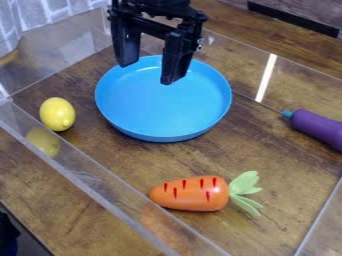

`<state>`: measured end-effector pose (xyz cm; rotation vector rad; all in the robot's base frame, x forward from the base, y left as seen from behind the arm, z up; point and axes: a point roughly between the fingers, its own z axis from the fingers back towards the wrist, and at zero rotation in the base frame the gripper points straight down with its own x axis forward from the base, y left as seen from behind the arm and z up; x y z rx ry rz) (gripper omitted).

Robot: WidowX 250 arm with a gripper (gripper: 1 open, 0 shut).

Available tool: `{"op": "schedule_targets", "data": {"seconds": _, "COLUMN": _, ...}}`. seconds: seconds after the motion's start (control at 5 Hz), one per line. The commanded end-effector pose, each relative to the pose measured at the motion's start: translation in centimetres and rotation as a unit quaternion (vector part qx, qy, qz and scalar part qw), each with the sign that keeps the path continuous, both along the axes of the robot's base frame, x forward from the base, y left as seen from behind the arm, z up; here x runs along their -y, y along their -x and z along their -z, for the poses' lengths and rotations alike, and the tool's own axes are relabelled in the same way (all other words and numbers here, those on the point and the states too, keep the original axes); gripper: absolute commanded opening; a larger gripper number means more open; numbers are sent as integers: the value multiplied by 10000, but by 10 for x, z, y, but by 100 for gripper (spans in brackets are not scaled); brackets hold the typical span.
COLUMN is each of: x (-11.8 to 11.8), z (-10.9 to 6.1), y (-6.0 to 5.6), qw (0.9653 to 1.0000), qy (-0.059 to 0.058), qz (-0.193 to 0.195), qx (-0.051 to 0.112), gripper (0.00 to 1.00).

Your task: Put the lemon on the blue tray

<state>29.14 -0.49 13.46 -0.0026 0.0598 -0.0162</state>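
The lemon (56,113) is a small yellow oval lying on the wooden table, just left of the blue tray (163,118). The tray is a large round shallow blue dish with a raised rim, and nothing lies in it. My black gripper (151,66) hangs over the far part of the tray, its two long fingers (175,65) pointing down and set apart, open, with nothing between them. The lemon sits well to the left of the gripper and nearer to the camera.
An orange carrot with green leaves (198,193) lies at the front, right of centre. A purple eggplant (321,126) rests at the right edge. A clear plastic barrier (94,185) runs diagonally across the front left of the table.
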Motion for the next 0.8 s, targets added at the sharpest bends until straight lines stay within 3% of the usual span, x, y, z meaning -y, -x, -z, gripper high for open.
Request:
{"op": "schedule_targets", "data": {"seconds": 0.0, "x": -1, "z": 5, "y": 1, "qw": 10000, "qy": 11, "qz": 36, "qx": -57, "gripper": 100}}
{"op": "schedule_targets", "data": {"seconds": 0.6, "x": -14, "z": 18, "y": 7, "qw": 9995, "qy": 40, "qz": 267, "qx": -187, "gripper": 100}}
